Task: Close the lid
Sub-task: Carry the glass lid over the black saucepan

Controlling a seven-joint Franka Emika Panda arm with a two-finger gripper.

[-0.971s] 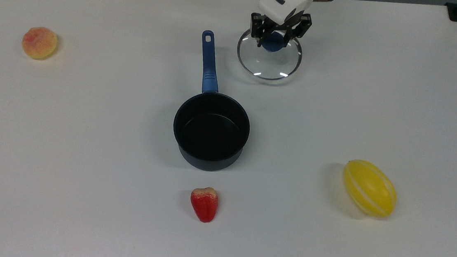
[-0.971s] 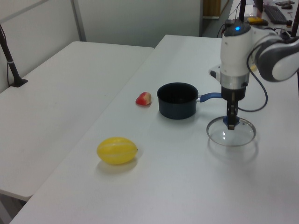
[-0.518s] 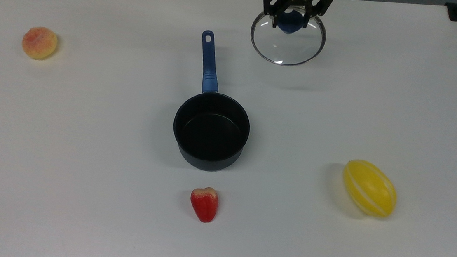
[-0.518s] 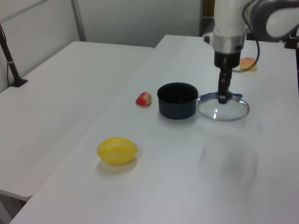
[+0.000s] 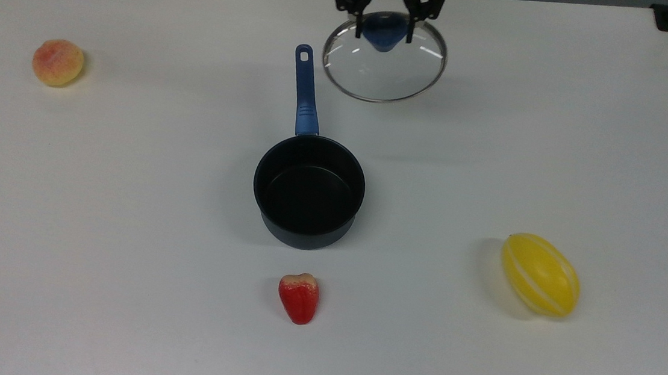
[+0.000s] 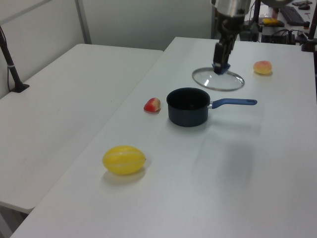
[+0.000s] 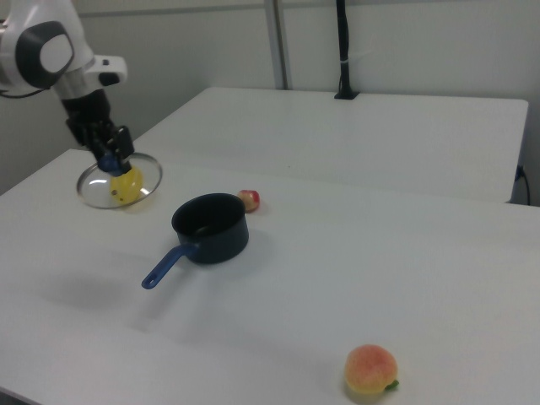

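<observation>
The round glass lid (image 5: 389,71) with a steel rim hangs in the air, held by its blue knob (image 5: 384,33). My gripper (image 5: 384,32) is shut on that knob. In the left view the lid (image 6: 220,82) floats above and behind the black saucepan (image 6: 187,106); in the right view the lid (image 7: 105,187) hangs to the right view's left of the saucepan (image 7: 211,226). The saucepan (image 5: 308,191) stands open and empty mid-table, its blue handle (image 5: 305,91) pointing to the top view's top. The lid is to the top view's upper right of the pan, not over it.
A red fruit (image 5: 298,297) lies just below the pan in the top view. A yellow melon (image 5: 540,275) lies at the top view's right, a peach (image 5: 58,62) at the top view's far left. A second white table (image 6: 64,99) adjoins at the left view's left.
The lid has come up off the table in my gripper, risen higher and moved to the top view's left, nearer the pan's handle.
</observation>
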